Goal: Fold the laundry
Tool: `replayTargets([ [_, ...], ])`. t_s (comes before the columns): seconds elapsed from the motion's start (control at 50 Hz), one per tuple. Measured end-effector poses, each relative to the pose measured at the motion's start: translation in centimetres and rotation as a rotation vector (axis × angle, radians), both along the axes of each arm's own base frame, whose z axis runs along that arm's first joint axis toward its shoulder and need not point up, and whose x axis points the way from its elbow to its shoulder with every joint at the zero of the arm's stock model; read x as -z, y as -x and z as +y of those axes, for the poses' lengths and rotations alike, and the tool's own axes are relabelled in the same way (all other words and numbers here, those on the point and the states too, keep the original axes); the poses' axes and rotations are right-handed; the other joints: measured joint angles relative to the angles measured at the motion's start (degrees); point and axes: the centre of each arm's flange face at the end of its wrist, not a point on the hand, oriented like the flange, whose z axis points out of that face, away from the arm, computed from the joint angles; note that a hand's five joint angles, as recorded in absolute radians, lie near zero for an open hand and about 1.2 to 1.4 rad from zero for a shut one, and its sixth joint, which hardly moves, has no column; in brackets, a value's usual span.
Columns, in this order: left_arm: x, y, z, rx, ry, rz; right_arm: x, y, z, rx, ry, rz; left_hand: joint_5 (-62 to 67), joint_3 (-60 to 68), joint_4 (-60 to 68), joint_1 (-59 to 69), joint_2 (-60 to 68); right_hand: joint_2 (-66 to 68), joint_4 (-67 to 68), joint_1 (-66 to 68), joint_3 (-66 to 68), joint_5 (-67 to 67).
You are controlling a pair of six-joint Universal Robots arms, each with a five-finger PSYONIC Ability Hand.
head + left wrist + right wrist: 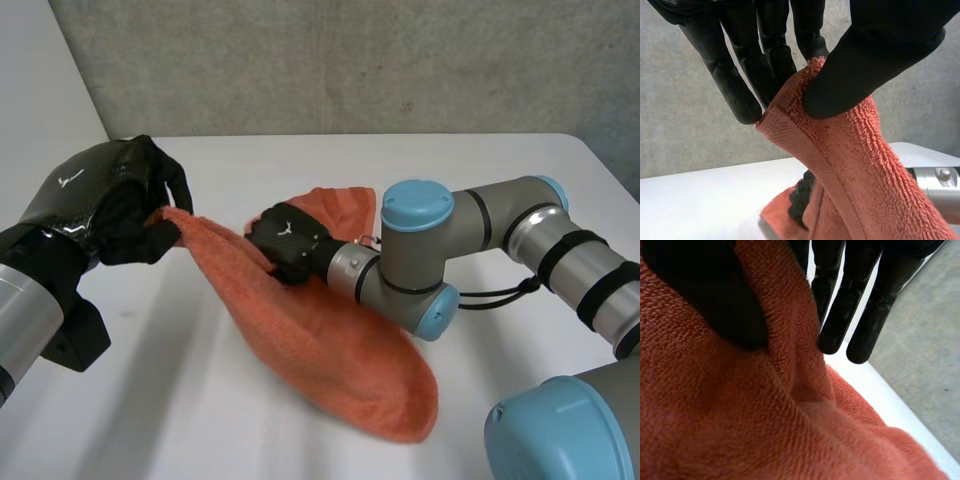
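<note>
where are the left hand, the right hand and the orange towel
left hand (88, 195), head view, back of the hand
right hand (286, 235), head view, back of the hand
orange towel (330, 350), head view, its broad middle part

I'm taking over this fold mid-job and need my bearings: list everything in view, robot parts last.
towel: one, orange terry, stretched from the left hand down across the table towards the near right.
table: one, white, under the towel.
wall: one, grey, behind the table.
left hand: one, black, raised at the left, thumb and fingers pinching the towel's hemmed corner.
right hand: one, black, at the towel's middle, thumb and fingers pinching a fold.
arms: two, grey with light-blue caps, one coming in from each side.
</note>
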Motion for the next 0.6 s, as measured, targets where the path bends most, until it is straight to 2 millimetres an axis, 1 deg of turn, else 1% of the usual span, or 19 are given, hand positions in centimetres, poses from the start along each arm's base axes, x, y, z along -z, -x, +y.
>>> replayTargets([
  [0.02,0.0,0.0,-0.1,-0.002,0.001,0.0,-0.2,0.0,-0.1,0.007,0.005,-0.005,0.0,0.01,0.0,0.0,0.0,4.18,5.14,2.84,4.21,5.44],
  [0.04,-0.1,0.0,-0.1,-0.004,0.003,0.001,-0.6,0.0,-0.3,0.02,0.014,-0.012,0.0,0.02,0.0,0.0,0.0,5.56,6.73,3.26,5.65,6.98],
  [0.06,-0.1,-0.1,-0.2,-0.005,0.005,0.001,-0.9,0.0,-0.4,0.03,0.021,-0.017,0.0,0.0,0.0,0.0,0.0,6.75,8.35,3.32,7.1,7.96],
  [0.1,-0.3,-0.2,-0.6,-0.017,0.014,0.004,-2.8,0.0,-1.1,0.086,0.062,-0.049,0.0,0.01,0.0,0.01,0.0,6.86,8.95,3.32,7.66,8.05],
  [0.12,-0.3,-0.2,-0.6,-0.017,0.014,0.004,-2.8,0.0,-1.1,0.086,0.062,-0.049,0.0,0.01,0.0,0.01,0.0,6.86,8.95,3.32,7.66,8.05],
  [0.14,-0.5,-0.3,-1.0,-0.028,0.022,0.007,-4.3,0.2,-1.6,0.132,0.09,-0.078,0.11,0.01,0.0,0.01,0.0,6.86,9.05,3.32,7.79,8.08],
  [0.2,-1.0,-0.8,-1.9,-0.058,0.04,0.014,-7.6,0.7,-2.4,0.225,0.132,-0.15,0.2,0.01,0.0,0.02,0.0,6.86,9.18,3.32,7.82,8.09],
  [0.24,-1.6,-1.3,-2.7,-0.087,0.059,0.021,-10.4,1.5,-2.7,0.305,0.152,-0.217,0.2,0.01,0.0,0.02,0.0,6.86,9.2,3.32,7.94,8.09],
  [0.26,-1.9,-1.5,-3.1,-0.1,0.069,0.024,-11.4,1.9,-2.8,0.333,0.156,-0.242,0.2,0.01,0.0,0.02,0.0,6.86,9.2,3.32,7.94,8.09],
  [0.3,-2.7,-2.1,-4.3,-0.133,0.1,0.035,-14.7,3.4,-2.5,0.42,0.16,-0.316,0.2,0.02,0.0,0.06,0.0,6.86,9.21,3.26,7.94,8.1],
  [0.34,-3.2,-2.5,-5.0,-0.147,0.122,0.043,-16.6,5.0,-2.0,0.478,0.154,-0.352,0.2,0.01,0.0,0.26,0.0,6.86,9.21,3.33,7.94,8.1],
  [0.38,-3.5,-2.6,-5.4,-0.151,0.135,0.048,-17.3,6.0,-1.6,0.502,0.148,-0.36,0.2,0.01,0.0,0.27,0.0,6.86,9.22,3.32,7.95,8.1],
  [0.4,-3.6,-2.7,-5.9,-0.153,0.15,0.052,-17.7,7.1,-1.2,0.527,0.139,-0.359,0.2,0.01,0.0,0.27,0.0,6.86,9.22,3.28,7.95,8.1],
  [0.44,-3.7,-2.7,-6.3,-0.151,0.159,0.055,-17.8,8.1,-0.7,0.546,0.125,-0.346,0.2,0.0,0.0,0.27,0.0,6.86,9.22,3.32,8.02,8.1],
  [0.46,-3.7,-2.7,-6.3,-0.151,0.159,0.055,-17.8,8.1,-0.7,0.546,0.125,-0.346,0.2,0.0,0.0,0.27,0.0,6.86,9.22,3.32,8.02,8.1],
  [0.48,-3.5,-2.6,-6.7,-0.146,0.163,0.055,-17.2,9.2,0.1,0.565,0.098,-0.306,0.2,0.01,0.0,0.27,0.0,6.86,9.22,3.33,8.11,8.1],
  [0.5,-3.3,-2.5,-6.8,-0.143,0.162,0.054,-16.5,9.8,0.6,0.572,0.077,-0.273,0.2,0.01,0.0,0.27,0.0,6.86,9.22,3.33,8.11,8.1],
  [0.56,-2.9,-2.3,-7.1,-0.138,0.155,0.051,-15.2,10.9,2.0,0.579,0.028,-0.193,0.2,0.02,0.0,0.48,0.0,6.86,9.22,3.32,8.11,8.1],
  [0.6,-2.6,-2.2,-7.2,-0.135,0.147,0.048,-14.3,11.6,3.4,0.575,-0.012,-0.127,0.2,0.03,0.0,0.48,0.0,6.86,9.22,3.32,8.11,8.1],
])
